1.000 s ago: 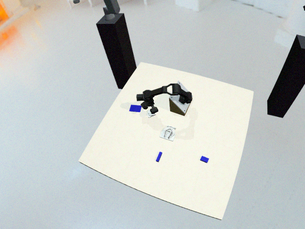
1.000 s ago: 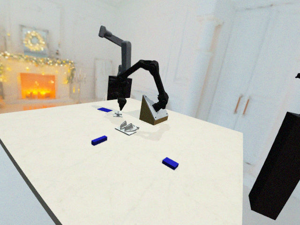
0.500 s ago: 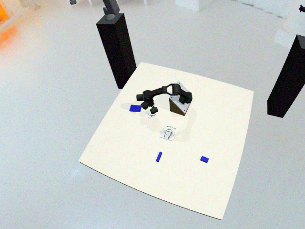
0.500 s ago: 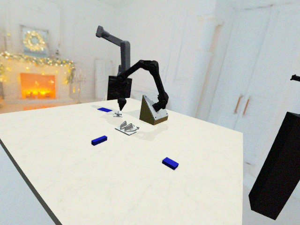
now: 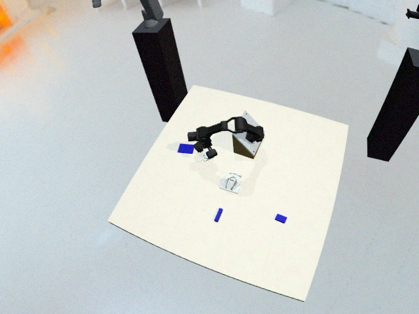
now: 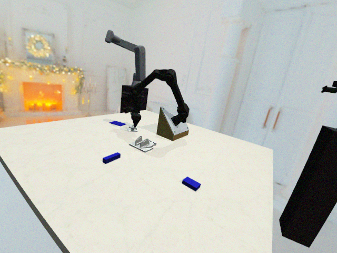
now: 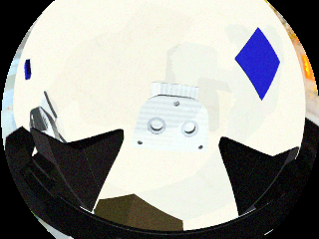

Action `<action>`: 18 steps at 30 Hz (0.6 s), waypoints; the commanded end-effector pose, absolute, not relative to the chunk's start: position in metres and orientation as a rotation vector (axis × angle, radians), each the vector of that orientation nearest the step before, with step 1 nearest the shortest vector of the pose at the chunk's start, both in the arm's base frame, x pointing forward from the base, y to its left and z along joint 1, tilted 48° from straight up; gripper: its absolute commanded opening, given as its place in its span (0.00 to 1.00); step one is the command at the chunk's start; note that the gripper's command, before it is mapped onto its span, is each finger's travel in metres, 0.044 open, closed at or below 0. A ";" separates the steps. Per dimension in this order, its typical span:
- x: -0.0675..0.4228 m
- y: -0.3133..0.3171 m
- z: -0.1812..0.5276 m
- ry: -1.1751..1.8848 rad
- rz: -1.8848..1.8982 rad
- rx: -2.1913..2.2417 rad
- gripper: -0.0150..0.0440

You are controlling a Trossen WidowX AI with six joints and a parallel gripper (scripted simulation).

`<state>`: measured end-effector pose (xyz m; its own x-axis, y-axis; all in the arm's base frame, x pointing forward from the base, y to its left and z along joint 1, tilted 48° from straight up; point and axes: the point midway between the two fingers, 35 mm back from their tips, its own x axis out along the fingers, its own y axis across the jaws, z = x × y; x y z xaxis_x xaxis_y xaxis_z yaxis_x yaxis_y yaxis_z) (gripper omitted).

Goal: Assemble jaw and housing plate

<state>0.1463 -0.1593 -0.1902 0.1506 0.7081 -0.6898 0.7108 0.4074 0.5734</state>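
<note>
The white housing plate (image 5: 205, 157) (image 6: 132, 129) (image 7: 173, 139) lies on the table, with two round holes and a ribbed block at its far edge in the wrist view. My gripper (image 5: 205, 150) (image 6: 135, 126) (image 7: 173, 138) is open and empty above it; in the wrist view the plate shows between the fingertips. The base plate (image 5: 222, 186) (image 6: 136, 146) lies apart, nearer the table's middle. Two grey jaws (image 6: 141, 142) stand out on it. They show at the left of the wrist view (image 7: 41, 119), partly behind a finger. Pin seating and tooth mesh are too small to tell.
A wedge-shaped arm mount (image 5: 243, 148) (image 6: 166, 126) stands beside the plates. A flat blue rectangle (image 5: 185, 148) (image 6: 117, 123) (image 7: 258, 62) lies near the housing plate. A blue bar (image 5: 218, 214) (image 6: 111, 157) and a blue block (image 5: 281, 218) (image 6: 191, 183) lie toward the front.
</note>
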 end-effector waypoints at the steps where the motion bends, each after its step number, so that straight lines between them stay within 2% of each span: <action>1: 0.148 -0.153 -0.195 1.555 -0.005 1.311 1.00; 18: 0.151 -0.139 -0.208 1.554 -0.005 1.313 1.00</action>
<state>0.1504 -0.1405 -0.2075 0.1520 0.7104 -0.6872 0.7122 0.4033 0.5745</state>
